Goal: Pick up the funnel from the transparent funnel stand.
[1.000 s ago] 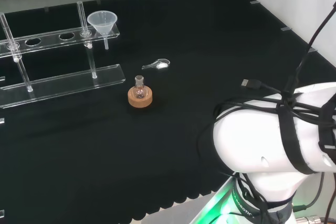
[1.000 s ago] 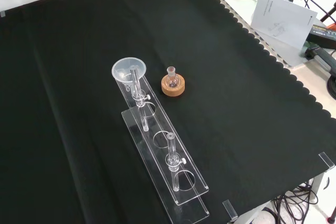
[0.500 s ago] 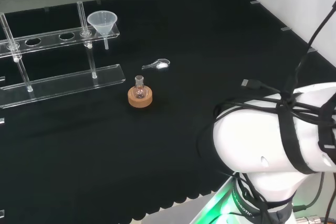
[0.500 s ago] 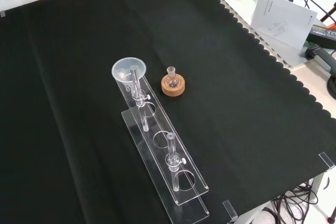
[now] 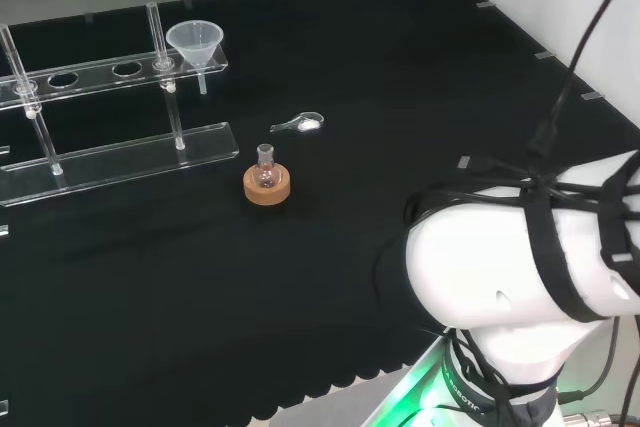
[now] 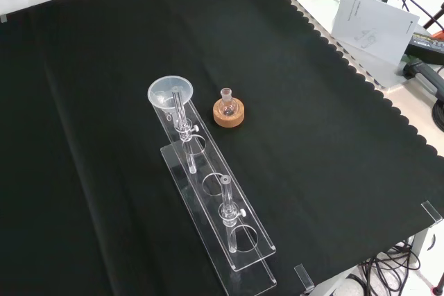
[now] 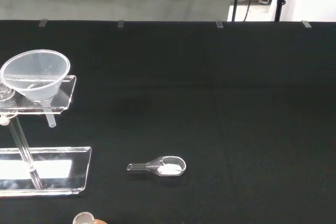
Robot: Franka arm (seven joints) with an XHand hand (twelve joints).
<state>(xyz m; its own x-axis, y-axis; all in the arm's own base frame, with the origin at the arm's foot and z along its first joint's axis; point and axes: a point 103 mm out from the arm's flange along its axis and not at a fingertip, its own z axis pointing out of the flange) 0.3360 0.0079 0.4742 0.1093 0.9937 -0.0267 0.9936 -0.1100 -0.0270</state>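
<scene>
Clear funnel (image 5: 195, 42) sits in the transparent stand (image 5: 110, 72)'s end hole; whether the fingers are clenched cannot be told.

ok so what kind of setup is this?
Looks like a chemistry lab bench mock-up: a clear funnel sitting in a transparent funnel stand, a small round flask on a cork ring, and a glass scoop of white powder, on black cloth.

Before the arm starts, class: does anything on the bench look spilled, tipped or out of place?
Nothing stands out. The funnel sits upright in the stand's end hole, the flask is upright on its cork ring, and the scoop holds its white powder.
</scene>
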